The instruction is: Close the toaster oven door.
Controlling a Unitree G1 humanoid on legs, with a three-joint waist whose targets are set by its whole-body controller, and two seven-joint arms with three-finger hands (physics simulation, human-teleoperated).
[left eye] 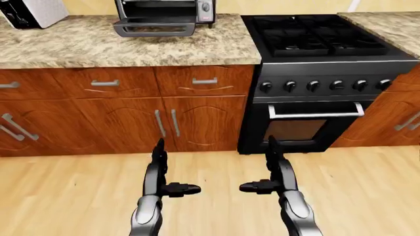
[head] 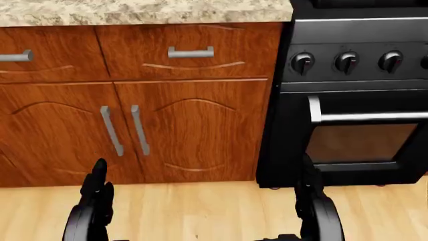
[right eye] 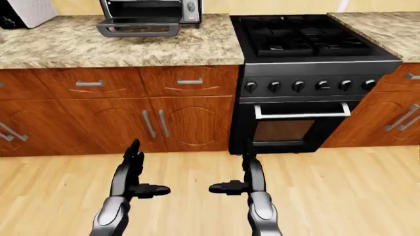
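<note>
Fingers of the left hand point(left eye: 161, 173) and the right hand point(left eye: 271, 169) stand spread and empty, thumbs pointing inward toward each other, both hands low over the wooden floor point(left eye: 216, 196) and well apart from any object. Both forearms are cut off by the bottom edge in every view. The head view shows only the upper fingers against the cabinet doors point(head: 174, 130) and the oven front, and nothing of the countertop's contents. The eye views reach farther: the toaster oven point(left eye: 164, 14) sits at the far side of the granite counter point(left eye: 118, 44), left of the black stove point(left eye: 328, 73), its top cropped away, its door point(left eye: 155, 28) hanging open and flat. A white appliance point(left eye: 36, 12) at far left is partly cut off.
</note>
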